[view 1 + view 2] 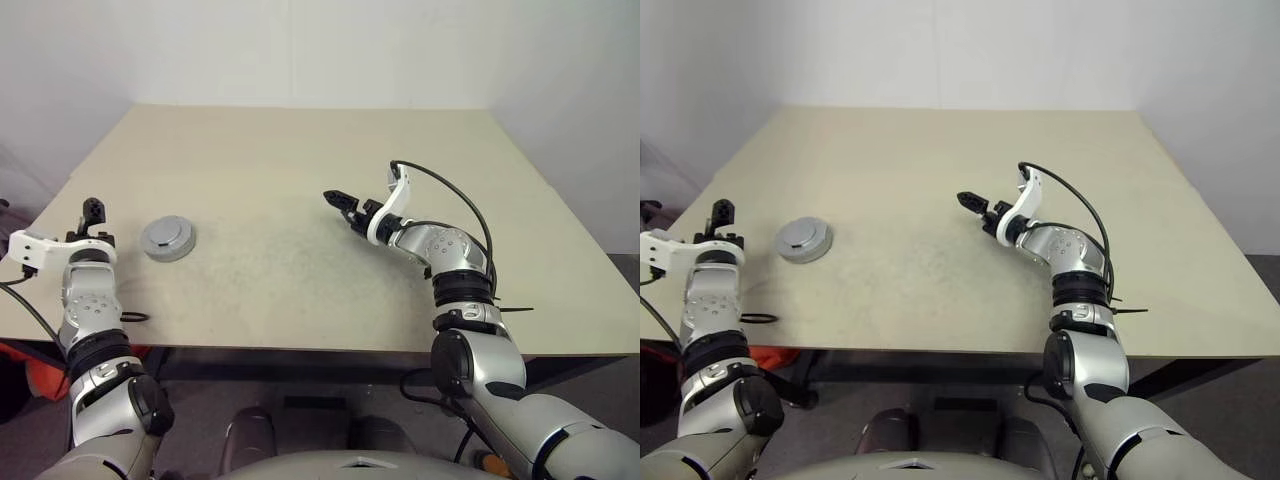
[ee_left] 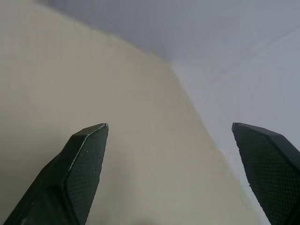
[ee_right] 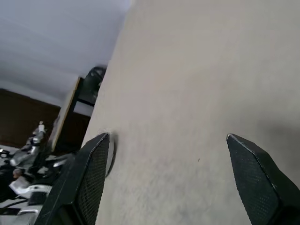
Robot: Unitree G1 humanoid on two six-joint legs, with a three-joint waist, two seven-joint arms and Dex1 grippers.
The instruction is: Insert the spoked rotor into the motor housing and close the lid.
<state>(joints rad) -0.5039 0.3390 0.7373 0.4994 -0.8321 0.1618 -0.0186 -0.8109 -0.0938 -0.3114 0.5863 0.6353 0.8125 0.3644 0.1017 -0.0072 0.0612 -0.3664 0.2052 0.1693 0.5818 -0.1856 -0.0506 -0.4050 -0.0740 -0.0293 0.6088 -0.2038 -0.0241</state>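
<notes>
A round silver-grey piece with a smooth top and a small raised centre, the lid (image 1: 168, 238), lies flat on the beige table (image 1: 300, 160) at the left. What sits under it is hidden, so the motor housing and the spoked rotor are out of view. My left gripper (image 2: 171, 129) hovers at the table's left edge, to the left of the lid and apart from it. Its fingers (image 1: 93, 209) stand wide open with nothing between them. Over the middle of the table, my right gripper (image 1: 343, 205) points toward the lid from well to the right, open and empty.
A thin black loop (image 1: 135, 317) lies near the front left edge of the table. White walls stand close behind the table and at its left. The table's front edge runs beneath both arms.
</notes>
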